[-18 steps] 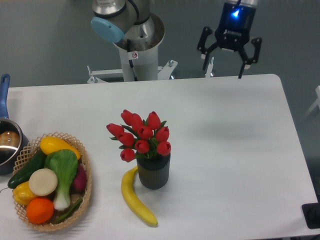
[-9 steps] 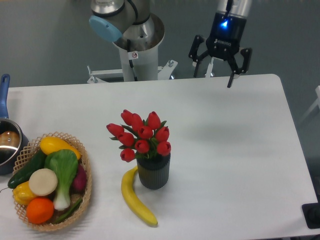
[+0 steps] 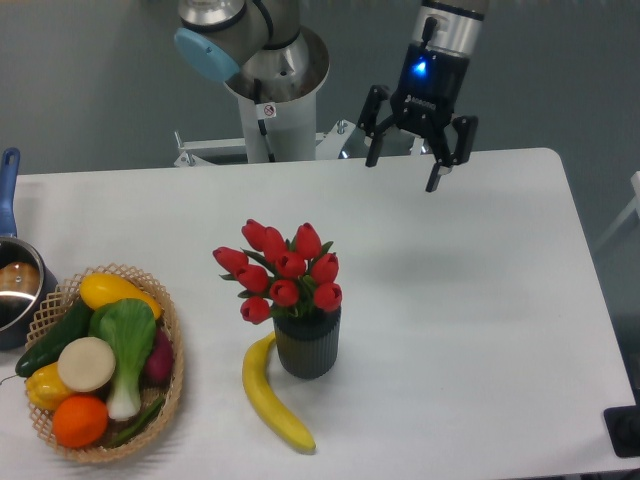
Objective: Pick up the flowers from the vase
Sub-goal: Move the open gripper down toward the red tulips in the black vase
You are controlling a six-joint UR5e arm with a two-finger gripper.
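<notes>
- So far, as we judge it, nothing of the task is done: the flowers (image 3: 281, 274) stand upright in the vase (image 3: 308, 345), a little left of and below the frame's centre, untouched.
- We see the gripper (image 3: 415, 171) in the upper middle of the frame, right of centre, hanging over the far edge of the worktop (image 3: 470, 300) with its jaws spread wide and nothing between them.
- It is well apart from the bunch, up and to the right of it, so we reckon the whole approach, the closing on the stems or buds and the lift out of the vase are all left to do.
- We note that the red buds spread wider than the vase mouth and lean toward the left, which we think makes a grasp low on the bunch awkward; the vase may come up with the stems if it is not heavy enough.
- A banana (image 3: 272, 396) lies touching or just beside the vase on its lower left side.
- At the lower left of the frame we see a wicker basket (image 3: 172, 375) filled with vegetables and fruit, and at the left edge a pot (image 3: 14, 290) with a blue handle.
- The worktop is white and matte; behind it we see the arm's base (image 3: 270, 105) on its pedestal and a grey floor.
</notes>
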